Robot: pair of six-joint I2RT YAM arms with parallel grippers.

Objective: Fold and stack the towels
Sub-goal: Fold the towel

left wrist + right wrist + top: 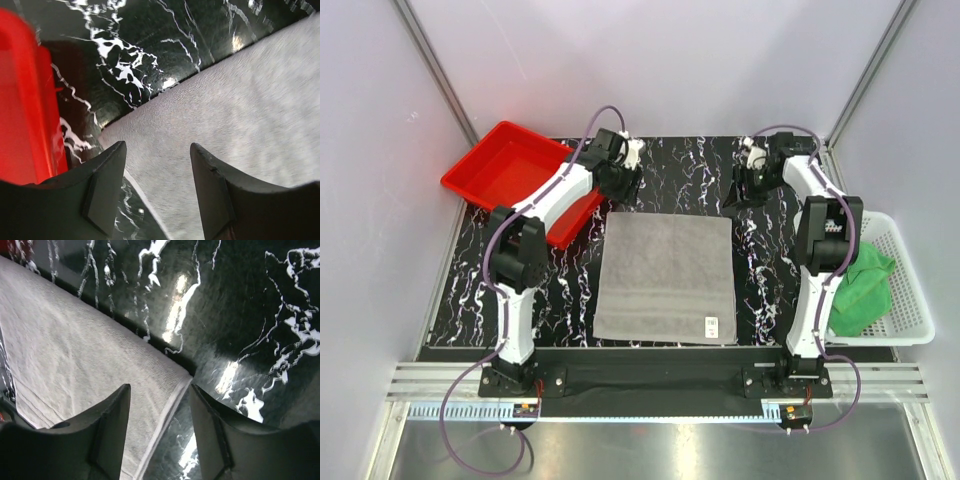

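A grey towel (665,275) lies spread flat in the middle of the black marbled table, with a small white label (712,324) near its front right corner. My left gripper (625,186) hangs just over the towel's far left corner, open, with the cloth's edge below its jaws (157,145). My right gripper (741,190) is open over the far right corner; the towel's hem (75,350) runs between its fingers (160,386) without being pinched. A bright green towel (865,285) lies crumpled in the basket on the right.
A red plastic tray (510,170) stands at the back left, close beside the left gripper, and shows at the left wrist view's edge (20,100). A white mesh basket (910,300) sits off the table's right side. White walls enclose the cell.
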